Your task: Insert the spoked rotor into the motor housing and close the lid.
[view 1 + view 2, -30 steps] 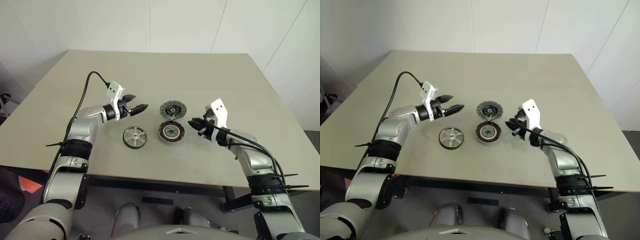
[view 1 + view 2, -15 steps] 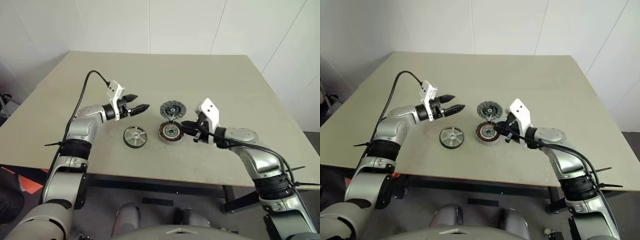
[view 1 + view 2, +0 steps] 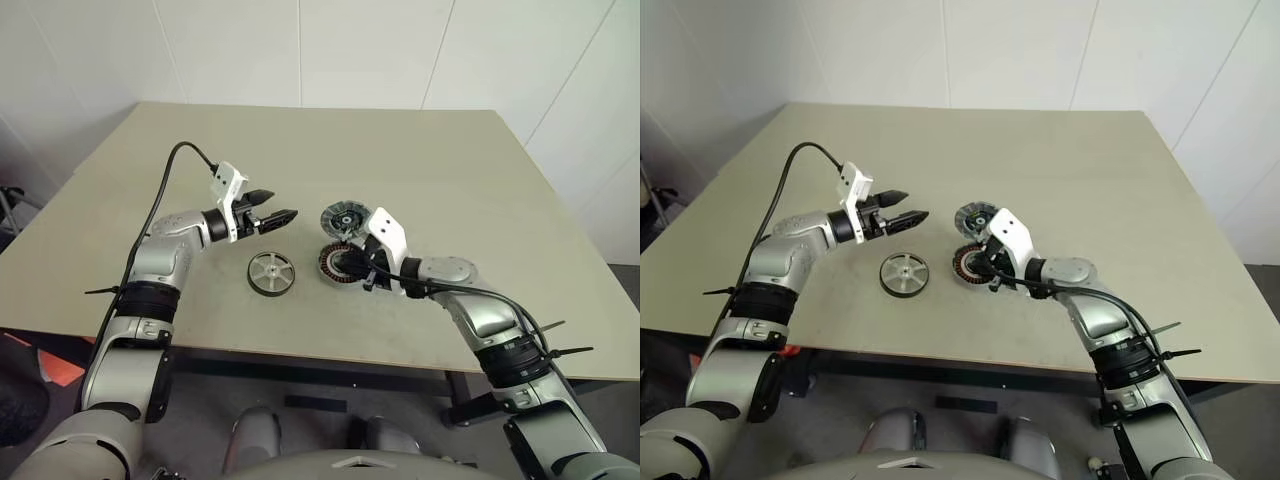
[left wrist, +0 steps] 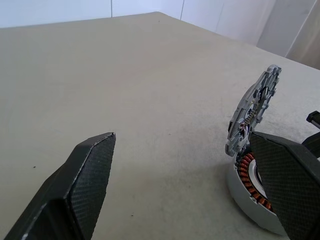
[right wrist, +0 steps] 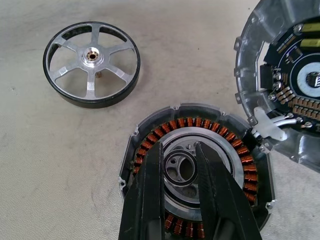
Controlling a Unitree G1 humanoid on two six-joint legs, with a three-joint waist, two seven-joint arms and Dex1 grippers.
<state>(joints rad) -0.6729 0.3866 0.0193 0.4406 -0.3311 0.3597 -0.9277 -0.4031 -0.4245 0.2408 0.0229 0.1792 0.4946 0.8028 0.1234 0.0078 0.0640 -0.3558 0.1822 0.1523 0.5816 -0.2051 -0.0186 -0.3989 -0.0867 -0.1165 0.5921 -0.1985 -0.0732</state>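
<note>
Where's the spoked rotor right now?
The spoked rotor lies flat on the table, just left of the motor housing, below and on the near side of the left gripper.

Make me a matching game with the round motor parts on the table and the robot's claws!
Things:
1. spoked rotor
2. motor housing
3. lid
4. left gripper

Descriptions:
A. copper windings ring its hole
B. hinged open, tilted up beside the housing
C. silver wheel lying flat, alone
D. open above the table, holding nothing

Pairs: 1-C, 2-A, 3-B, 4-D
</note>
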